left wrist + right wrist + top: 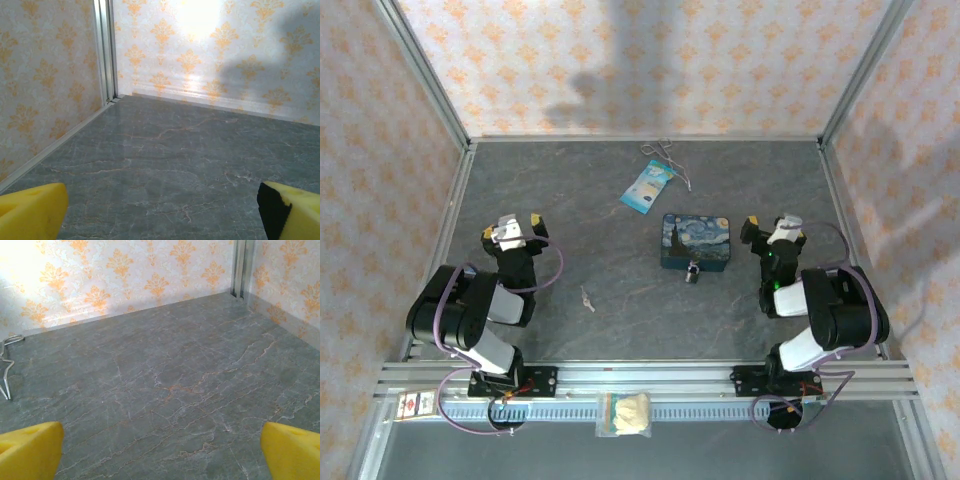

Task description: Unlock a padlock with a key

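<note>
At the counter's near edge the left arm (470, 305) and right arm (830, 310) sat folded, each with jaws spread apart and holding nothing, seemingly a ready pose. The key (587, 298) lay flat on bare counter just beyond the left arm, toward the middle, free for picking up. Farther, right of centre, the padlock (692, 272) sat right at the near side of the painted tin (696, 241), perhaps propped there. A blue packet (648, 187) lay nearer the far edge
</note>
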You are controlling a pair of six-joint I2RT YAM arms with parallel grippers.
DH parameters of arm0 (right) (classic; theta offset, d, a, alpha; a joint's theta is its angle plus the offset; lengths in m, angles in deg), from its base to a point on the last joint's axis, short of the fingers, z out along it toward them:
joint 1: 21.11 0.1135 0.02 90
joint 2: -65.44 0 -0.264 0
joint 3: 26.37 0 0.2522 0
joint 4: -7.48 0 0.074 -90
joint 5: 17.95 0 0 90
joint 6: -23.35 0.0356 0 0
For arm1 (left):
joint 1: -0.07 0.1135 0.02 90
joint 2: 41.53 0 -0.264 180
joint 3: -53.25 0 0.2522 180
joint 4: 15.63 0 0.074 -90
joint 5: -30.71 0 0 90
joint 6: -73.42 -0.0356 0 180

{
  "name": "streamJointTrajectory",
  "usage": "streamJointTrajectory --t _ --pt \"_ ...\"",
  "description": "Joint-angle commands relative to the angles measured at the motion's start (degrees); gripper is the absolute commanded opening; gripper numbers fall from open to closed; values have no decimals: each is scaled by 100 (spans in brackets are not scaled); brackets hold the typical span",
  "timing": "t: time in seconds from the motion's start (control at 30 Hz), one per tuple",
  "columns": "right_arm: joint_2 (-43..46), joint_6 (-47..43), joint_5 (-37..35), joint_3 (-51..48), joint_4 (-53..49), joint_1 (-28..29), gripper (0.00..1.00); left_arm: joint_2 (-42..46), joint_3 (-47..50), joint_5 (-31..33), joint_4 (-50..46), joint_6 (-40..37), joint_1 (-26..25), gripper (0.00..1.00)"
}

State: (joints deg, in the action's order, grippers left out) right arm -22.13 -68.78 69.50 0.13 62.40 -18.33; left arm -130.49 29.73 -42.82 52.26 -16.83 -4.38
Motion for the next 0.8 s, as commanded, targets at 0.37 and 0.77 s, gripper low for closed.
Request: streamJointTrajectory --t 0.37,0.77 --pt "51 9 22 37 221 -24 100 46 -68 -73 -62 87 74 99" --pt "52 11 26 47 202 -23 100 42 -88 -67 -96 112 85 99"
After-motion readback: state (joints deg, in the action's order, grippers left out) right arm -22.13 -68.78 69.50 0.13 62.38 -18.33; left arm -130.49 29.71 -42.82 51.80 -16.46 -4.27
